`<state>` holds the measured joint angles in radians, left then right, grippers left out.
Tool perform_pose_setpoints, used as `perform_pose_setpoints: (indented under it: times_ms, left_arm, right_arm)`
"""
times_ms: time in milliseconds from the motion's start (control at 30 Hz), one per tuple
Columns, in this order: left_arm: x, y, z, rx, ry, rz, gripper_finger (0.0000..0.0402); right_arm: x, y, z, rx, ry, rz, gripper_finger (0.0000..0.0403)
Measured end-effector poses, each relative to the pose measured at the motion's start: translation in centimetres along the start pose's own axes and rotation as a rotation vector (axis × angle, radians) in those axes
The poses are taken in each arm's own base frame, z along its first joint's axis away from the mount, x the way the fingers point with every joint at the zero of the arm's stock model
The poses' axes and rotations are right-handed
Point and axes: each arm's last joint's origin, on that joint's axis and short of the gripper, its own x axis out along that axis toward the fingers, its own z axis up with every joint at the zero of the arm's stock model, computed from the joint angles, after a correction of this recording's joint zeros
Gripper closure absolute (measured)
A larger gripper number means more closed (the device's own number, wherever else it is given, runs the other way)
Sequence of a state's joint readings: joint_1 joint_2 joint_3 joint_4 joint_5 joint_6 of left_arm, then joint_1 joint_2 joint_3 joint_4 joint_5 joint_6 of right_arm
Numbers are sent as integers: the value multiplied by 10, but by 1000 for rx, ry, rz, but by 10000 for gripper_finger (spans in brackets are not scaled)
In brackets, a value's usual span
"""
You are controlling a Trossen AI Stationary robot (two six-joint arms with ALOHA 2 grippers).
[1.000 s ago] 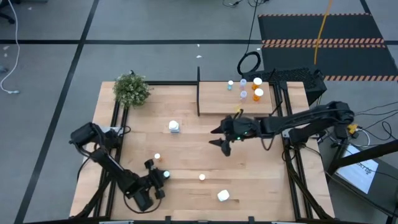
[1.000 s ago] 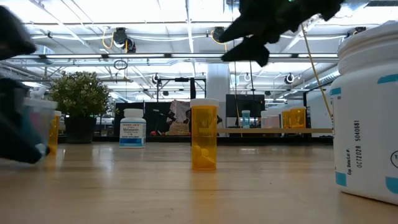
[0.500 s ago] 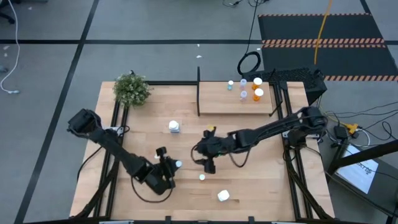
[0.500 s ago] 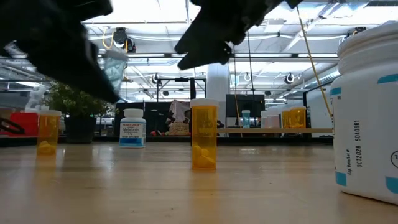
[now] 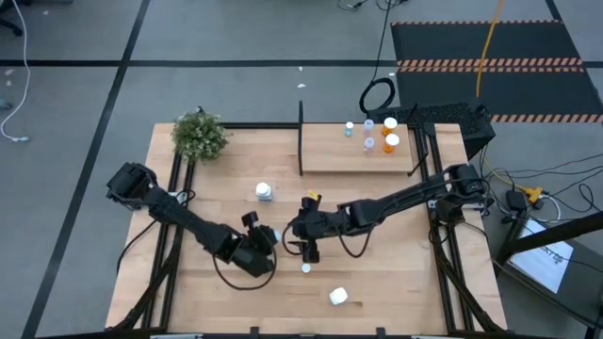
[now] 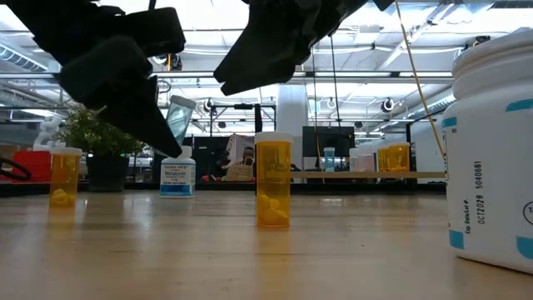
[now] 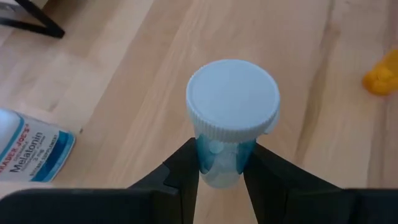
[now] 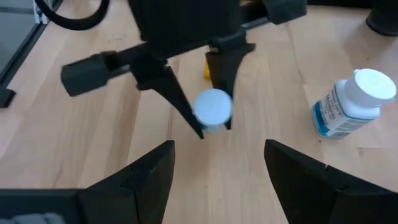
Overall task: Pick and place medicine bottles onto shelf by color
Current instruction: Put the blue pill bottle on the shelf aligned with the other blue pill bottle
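I am holding one small pale-blue clear bottle with a white cap (image 7: 232, 102) clenched between the left gripper's (image 5: 267, 237) dark fingers (image 7: 185, 171), lifted above the middle of the wooden tabletop (image 5: 217, 198). The right gripper (image 8: 217, 168) is hovering just beside it, fingers spread and grasping nothing. Five more small bottles are standing on the light wooden shelf (image 5: 330, 155) at the table's far edge.

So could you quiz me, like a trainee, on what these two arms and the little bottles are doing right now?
1. True or false: the left gripper holds a pale-blue bottle with a white cap.
2. The right gripper is: A open, B shut on a bottle.
3. What stands on the light wooden shelf?

Key: 1 true. 2 A; it faces the held bottle. 3 A few small bottles, orange and pale ones.
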<state>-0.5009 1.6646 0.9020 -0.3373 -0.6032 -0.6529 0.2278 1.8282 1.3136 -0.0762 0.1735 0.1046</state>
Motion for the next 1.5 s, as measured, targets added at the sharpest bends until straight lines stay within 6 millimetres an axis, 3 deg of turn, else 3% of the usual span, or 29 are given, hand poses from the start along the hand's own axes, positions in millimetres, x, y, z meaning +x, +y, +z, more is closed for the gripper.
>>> perform_pose_setpoints:
  times_ms: [467, 1067, 1500]
  left_arm:
    - [2, -3, 5, -10, -64, -12, 286]
    - [5, -1, 3, -13, -87, -12, 286]
    - [5, -1, 3, 3, -89, -5, 286]
  right_arm:
    - [24, 7, -8, 26, -47, 5, 161]
    - [24, 4, -3, 0, -91, 2, 162]
    - [28, -2, -4, -21, -86, 37, 218]
